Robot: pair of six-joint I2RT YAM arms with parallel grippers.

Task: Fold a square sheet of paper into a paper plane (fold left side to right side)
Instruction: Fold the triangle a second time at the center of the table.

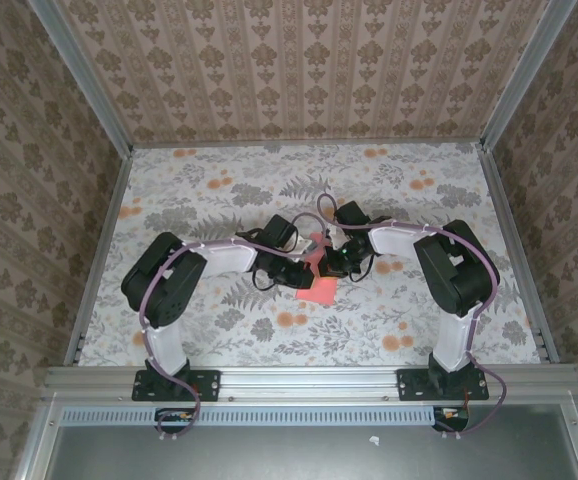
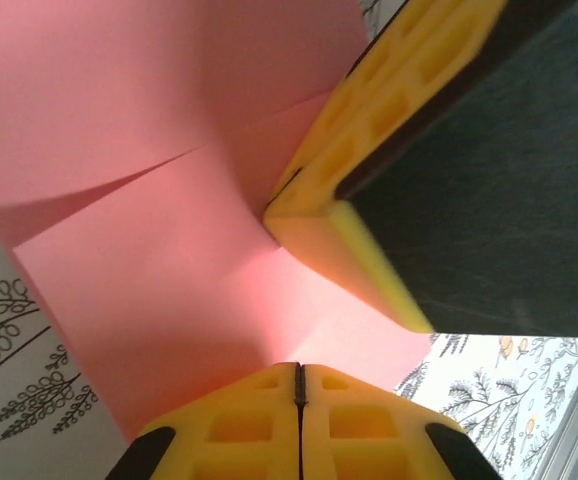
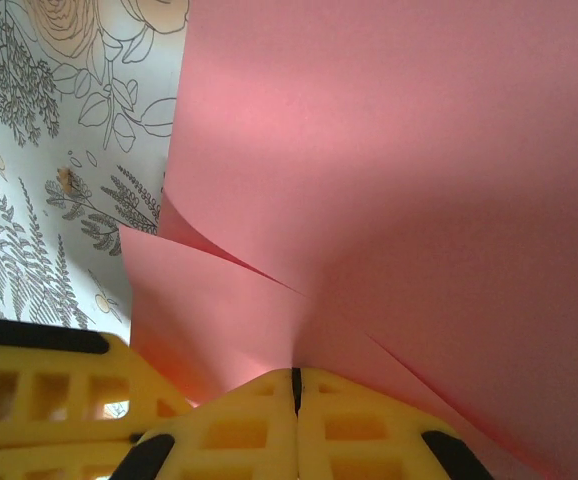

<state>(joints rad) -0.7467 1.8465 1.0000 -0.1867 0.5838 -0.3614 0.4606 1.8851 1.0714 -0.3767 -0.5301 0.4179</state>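
1. The yellow-padded left fingers [image 2: 254, 415] were closed tight on an edge of the thin salmon-pink square sheet of paper [image 2: 169, 260].
2. The right fingers [image 3: 244, 420] pinched it likewise, just beside them, probably to carry one side across.
3. The sheet buckled between them over the middle of the floral-print counter [image 1: 219, 190], with open room on every side.

My white left arm [image 1: 219, 258] and white right arm [image 1: 401, 238] bent inward over the salmon-pink square sheet of paper [image 1: 319, 291]. The yellow-fingered left gripper [image 2: 299, 385] and yellow-fingered right gripper [image 3: 295, 385] were clamped on it, close together.
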